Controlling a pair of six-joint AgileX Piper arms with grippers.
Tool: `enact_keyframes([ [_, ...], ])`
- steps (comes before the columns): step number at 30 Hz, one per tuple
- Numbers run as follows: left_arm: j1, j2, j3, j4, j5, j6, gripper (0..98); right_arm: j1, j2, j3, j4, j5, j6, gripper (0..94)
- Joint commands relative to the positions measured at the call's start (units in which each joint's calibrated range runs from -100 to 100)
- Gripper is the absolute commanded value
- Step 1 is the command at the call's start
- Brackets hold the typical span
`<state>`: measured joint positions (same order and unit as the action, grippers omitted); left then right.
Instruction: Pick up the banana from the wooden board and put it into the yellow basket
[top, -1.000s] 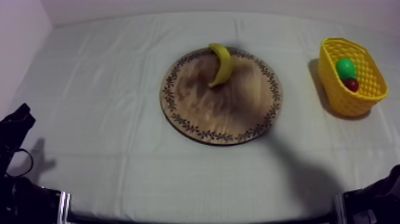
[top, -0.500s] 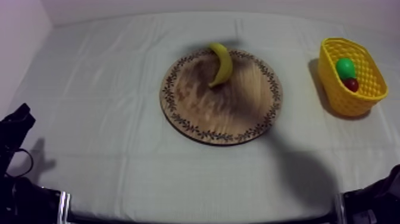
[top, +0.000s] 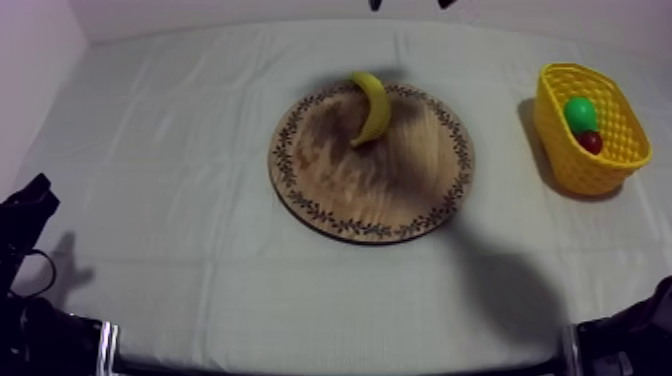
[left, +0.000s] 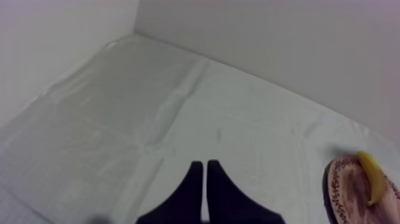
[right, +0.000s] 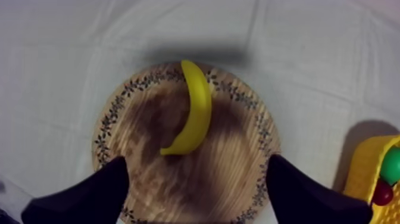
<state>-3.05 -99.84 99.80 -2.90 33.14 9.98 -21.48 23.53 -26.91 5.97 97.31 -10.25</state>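
The yellow banana lies on the far part of the round wooden board, curved, one end pointing to the board's middle. My right gripper hangs above the board's far edge, two black fingertips showing. In the right wrist view it stands open, fingers wide apart on either side of the board, with the banana beyond them and nothing between. The yellow basket stands at the right. My left gripper is shut, resting low at the left.
Inside the basket lie a green fruit and a small red fruit; both also show beside the board in the right wrist view, green fruit and red fruit. Grey-white cloth surrounds the board.
Two black fingertips of my right gripper have come into the top view at its far edge, beyond the board. The banana, board and basket have not moved.
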Motion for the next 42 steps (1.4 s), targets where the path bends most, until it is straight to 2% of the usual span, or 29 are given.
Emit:
enact_keyframes([
  [1, 0.0, 0.0, 0.0, 0.0, 0.0, 0.0, 0.1, -0.1, 1.5, 1.1, -0.5, -0.5, 0.1, 69.2],
  [11, 0.0, 0.0, 0.0, 0.0, 0.0, 0.0, 0.1, -0.1, 9.8, 5.1, -1.9, -4.0, -0.6, 68.9],
  [28, 0.0, 0.0, 0.0, 0.0, 0.0, 0.0, 0.1, -0.4, 23.8, -1.0, -2.5, -5.8, -1.8, 68.0],
  [42, 0.0, 0.0, 0.0, 0.0, 0.0, 0.0, 0.1, 0.5, 30.9, -7.6, -3.6, -5.9, -2.3, 56.8],
])
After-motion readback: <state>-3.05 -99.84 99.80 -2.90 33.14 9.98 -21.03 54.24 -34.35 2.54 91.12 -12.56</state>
